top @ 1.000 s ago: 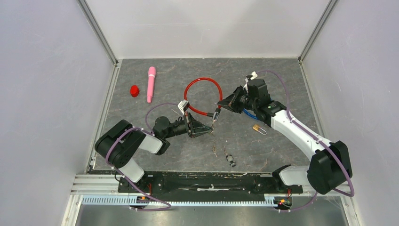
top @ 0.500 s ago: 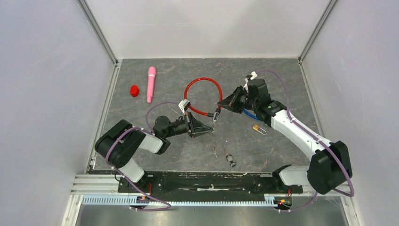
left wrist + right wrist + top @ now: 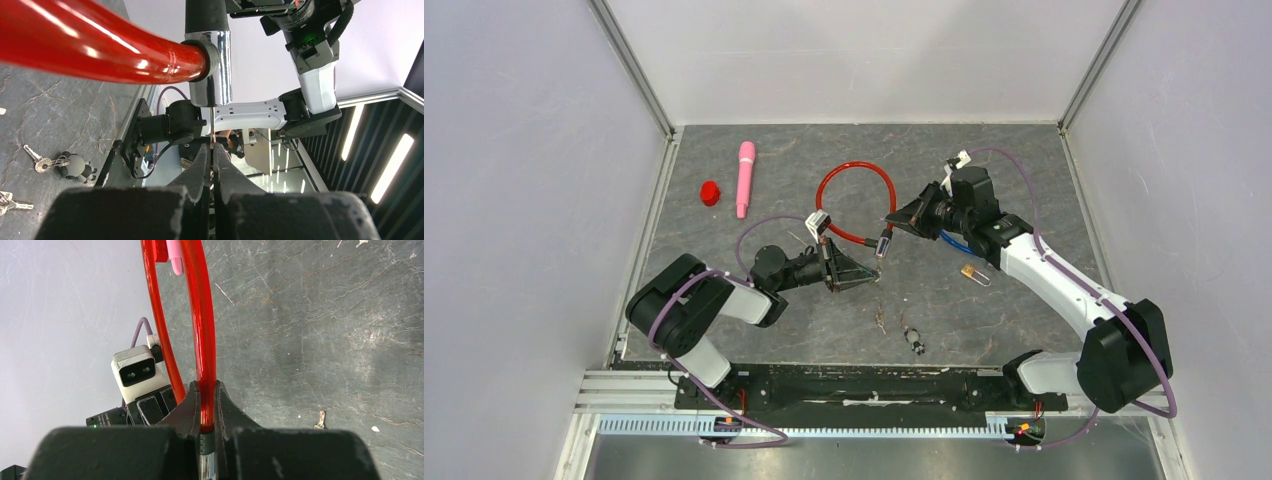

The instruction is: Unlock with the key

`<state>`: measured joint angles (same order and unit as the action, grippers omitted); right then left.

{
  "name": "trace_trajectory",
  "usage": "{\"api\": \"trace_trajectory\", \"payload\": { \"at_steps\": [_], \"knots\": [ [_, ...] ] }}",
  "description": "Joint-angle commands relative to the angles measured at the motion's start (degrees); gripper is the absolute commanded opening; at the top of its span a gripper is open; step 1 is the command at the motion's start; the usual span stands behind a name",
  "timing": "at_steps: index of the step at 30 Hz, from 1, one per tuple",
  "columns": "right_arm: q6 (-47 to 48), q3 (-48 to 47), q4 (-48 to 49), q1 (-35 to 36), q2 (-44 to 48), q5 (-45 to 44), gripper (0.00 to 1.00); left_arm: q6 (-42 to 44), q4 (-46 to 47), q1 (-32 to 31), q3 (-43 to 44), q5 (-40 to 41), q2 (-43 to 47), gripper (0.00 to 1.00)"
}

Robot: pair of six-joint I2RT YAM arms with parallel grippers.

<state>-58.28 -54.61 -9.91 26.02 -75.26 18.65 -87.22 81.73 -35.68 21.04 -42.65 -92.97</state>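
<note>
Left wrist view shows the left gripper [image 3: 212, 152] clenched on the thin blade of the key [image 3: 213, 125], which points up to the lower end of the chrome lock barrel [image 3: 212, 75]; if the blade is already inside the barrel, I cannot tell. The red cable [image 3: 100, 47] enters this barrel from the side. In the right wrist view the right gripper [image 3: 205, 390] grasps the red cable between both fingers. In the top external view the cable makes a loop in the middle of the table [image 3: 1024, 160], and the two grippers are close to each other at the barrel. A bunch of keys [image 3: 881, 320] and a black keychain figure [image 3: 913, 340] lie nearer to the bases; a pink pen [image 3: 745, 178] and a red cap [image 3: 710, 192] lie at the far left
</note>
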Motion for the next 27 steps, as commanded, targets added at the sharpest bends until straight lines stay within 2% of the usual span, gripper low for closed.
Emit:
{"api": "trace_trajectory", "payload": {
  "at_steps": [1,27],
  "knots": [
    [-0.4,-2.2,5.6,-0.1,1.7,2.7,0.00,-1.4,4.0,-0.7,1.8,-1.5,0.0,0.02],
    [-0.1,-1.2,5.7,-0.2,2.7,3.1,0.00,-1.4,4.2,-0.1,-0.3,1.2,-0.2,0.02]
  ]
}}
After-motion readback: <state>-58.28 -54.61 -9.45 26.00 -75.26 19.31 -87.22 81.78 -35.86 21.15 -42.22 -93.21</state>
